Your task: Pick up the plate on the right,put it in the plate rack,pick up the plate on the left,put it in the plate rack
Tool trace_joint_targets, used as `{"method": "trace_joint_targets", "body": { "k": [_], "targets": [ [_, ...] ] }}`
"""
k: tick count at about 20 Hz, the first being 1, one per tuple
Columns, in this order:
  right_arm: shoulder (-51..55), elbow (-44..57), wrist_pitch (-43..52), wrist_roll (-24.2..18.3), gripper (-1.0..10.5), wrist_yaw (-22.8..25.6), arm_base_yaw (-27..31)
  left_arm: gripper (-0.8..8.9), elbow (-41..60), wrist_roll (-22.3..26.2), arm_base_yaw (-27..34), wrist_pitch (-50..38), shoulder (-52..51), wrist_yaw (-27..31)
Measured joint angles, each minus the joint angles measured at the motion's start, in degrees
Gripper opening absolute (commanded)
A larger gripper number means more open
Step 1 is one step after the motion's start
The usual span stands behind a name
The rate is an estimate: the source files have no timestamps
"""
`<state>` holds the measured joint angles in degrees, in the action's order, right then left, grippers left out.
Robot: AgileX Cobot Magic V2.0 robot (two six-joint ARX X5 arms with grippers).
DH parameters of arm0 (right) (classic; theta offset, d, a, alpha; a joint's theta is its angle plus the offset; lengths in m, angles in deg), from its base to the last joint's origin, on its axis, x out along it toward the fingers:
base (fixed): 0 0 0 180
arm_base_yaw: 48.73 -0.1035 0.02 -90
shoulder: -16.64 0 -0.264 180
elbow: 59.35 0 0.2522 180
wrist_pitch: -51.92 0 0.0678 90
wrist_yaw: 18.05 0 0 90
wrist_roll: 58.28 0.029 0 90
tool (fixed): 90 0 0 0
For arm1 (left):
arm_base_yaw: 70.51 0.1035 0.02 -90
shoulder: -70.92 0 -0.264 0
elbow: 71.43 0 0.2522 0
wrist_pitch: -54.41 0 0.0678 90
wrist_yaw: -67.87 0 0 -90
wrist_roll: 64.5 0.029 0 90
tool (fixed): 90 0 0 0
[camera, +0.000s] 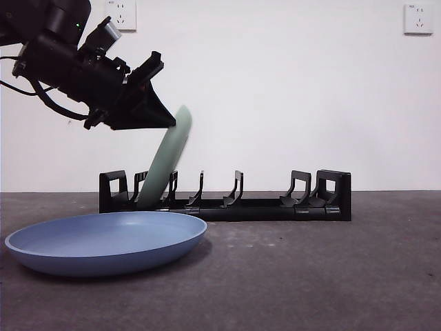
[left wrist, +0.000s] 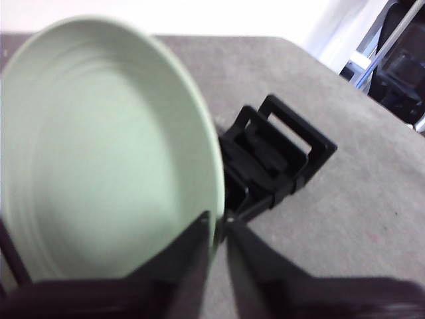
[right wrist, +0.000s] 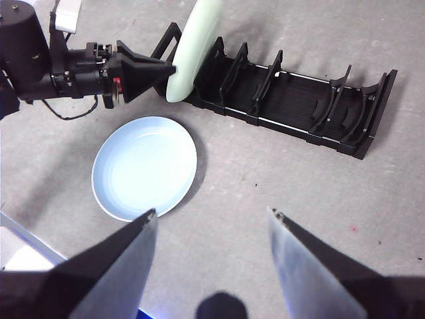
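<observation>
The left gripper (camera: 172, 123) enters the front view from the upper left corner, angled downward toward the right. Its two black jaws are pinched on the upper rim of the green plate (camera: 164, 165); the left wrist view shows the jaws nearly closed with the plate's edge between them.

The green plate stands on edge, tilted, with its top leaning right. Its lower edge sits in the plate rack (camera: 275, 207) at the rack's left end, between the first and second prongs from that end. In the right wrist view the plate (right wrist: 192, 46) occupies the same slot, with the left gripper (right wrist: 169, 68) at its rim.

The plate rack lies lengthwise across the far part of the table (camera: 331, 276). The remaining slots to the right of the green plate hold nothing.

The blue plate (camera: 103, 241) lies flat on the table, near and left of the rack, just in front of the rack's left end. It is not touching either gripper.

The right gripper (right wrist: 212, 216) hangs above the table on the near side, well apart from both plates, with its jaws spread wide.
</observation>
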<state>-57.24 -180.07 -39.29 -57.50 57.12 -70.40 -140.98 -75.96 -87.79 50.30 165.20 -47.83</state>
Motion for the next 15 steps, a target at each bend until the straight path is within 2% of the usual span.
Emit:
{"method": "trace_joint_targets", "body": {
  "k": [5,7,8,10,12,15],
  "targets": [
    [-0.04,0.00,-0.02,-0.35,2.8,0.00,0.00,2.03,0.04,-0.15,0.00,4.48,-6.47,0.00],
    [-0.04,0.00,0.00,-0.39,2.8,-0.02,0.00,3.39,0.04,-0.17,0.00,7.30,-10.80,-0.07],
    [-0.11,0.00,0.00,-0.39,2.8,0.00,0.00,3.74,0.04,-0.17,0.02,9.60,-13.53,-0.72],
    [-0.76,0.00,0.00,-0.39,2.8,-0.11,0.00,3.80,0.04,0.55,0.02,15.30,-19.63,-3.63],
    [-2.69,0.00,0.00,-0.39,2.8,-0.85,0.00,3.80,0.04,4.37,0.00,22.64,-27.26,-5.53],
    [-7.63,0.00,0.90,-0.39,2.8,-5.46,-0.28,3.78,0.02,15.89,-0.15,37.42,-38.66,-5.49]
  ]
}}
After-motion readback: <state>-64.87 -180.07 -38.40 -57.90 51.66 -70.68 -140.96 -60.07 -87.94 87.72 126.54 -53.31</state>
